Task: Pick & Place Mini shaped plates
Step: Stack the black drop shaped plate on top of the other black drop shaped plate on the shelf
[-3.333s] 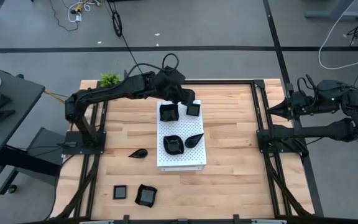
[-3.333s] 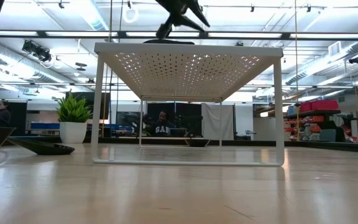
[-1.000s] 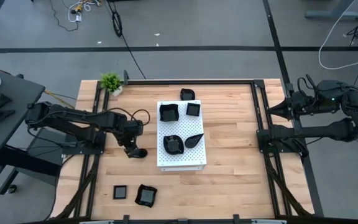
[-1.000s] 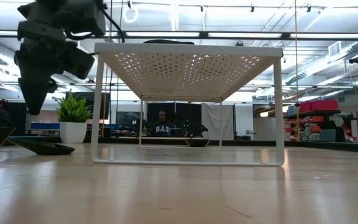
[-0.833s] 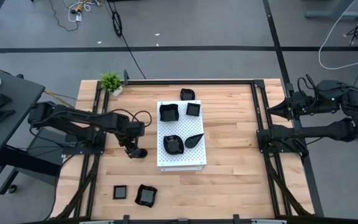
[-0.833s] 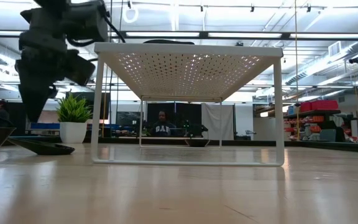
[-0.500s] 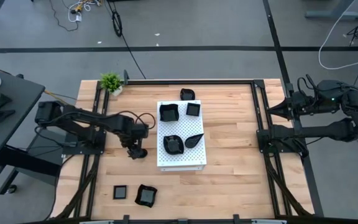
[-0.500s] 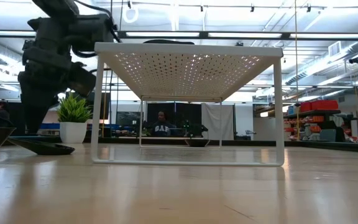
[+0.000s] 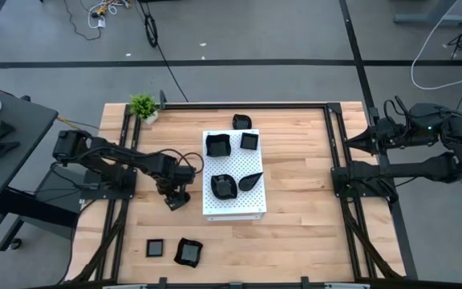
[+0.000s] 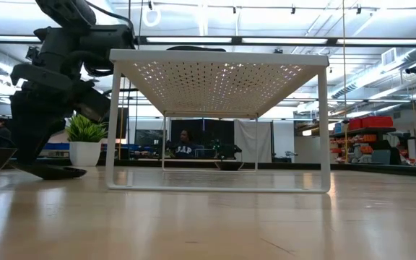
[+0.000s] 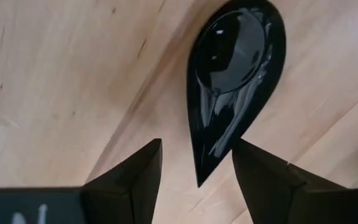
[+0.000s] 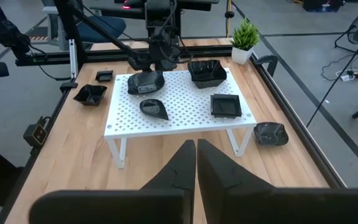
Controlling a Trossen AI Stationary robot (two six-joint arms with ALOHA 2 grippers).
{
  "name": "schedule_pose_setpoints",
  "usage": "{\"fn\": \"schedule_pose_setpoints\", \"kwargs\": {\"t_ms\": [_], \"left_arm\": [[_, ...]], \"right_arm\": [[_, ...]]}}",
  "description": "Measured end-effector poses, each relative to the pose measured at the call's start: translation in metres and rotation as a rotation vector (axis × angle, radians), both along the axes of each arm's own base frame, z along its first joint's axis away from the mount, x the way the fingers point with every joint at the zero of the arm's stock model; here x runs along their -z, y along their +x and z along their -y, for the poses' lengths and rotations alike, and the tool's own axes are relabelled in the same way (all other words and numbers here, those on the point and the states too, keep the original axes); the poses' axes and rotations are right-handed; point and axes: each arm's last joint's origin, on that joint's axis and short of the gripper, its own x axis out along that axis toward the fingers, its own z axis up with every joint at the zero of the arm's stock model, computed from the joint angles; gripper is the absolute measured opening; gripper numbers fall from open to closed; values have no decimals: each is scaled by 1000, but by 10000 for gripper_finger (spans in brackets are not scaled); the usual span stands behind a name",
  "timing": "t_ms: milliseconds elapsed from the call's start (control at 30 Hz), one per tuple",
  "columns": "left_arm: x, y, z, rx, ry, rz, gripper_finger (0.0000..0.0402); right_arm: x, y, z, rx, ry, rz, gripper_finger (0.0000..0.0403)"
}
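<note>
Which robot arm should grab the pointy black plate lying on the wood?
The left arm, probably. Its tool is open right over the teardrop plate, with the pointed tip between its fingers. The right tool is shut and parked off at the table's far side.

No readable text anywhere (the person's distant shirt lettering is too small).

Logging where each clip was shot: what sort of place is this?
Probably a robotics lab or workshop: a butcher-block table in a black frame, loose cables on a grey floor, and open-ceiling strip lights over shelving behind.
</note>
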Motion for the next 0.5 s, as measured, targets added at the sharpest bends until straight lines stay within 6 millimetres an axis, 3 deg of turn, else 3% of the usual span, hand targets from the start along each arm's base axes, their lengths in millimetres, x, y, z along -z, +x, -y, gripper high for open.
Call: {"fn": "schedule_pose_setpoints", "kwargs": {"t_ms": [233,500], "left_arm": [[1,0,0,0,6,-3,188],[1,0,0,1,5,-3,141]], "right_arm": [[0,0,0,0,0,0,22],[0,0,0,0,0,0,22]]}}
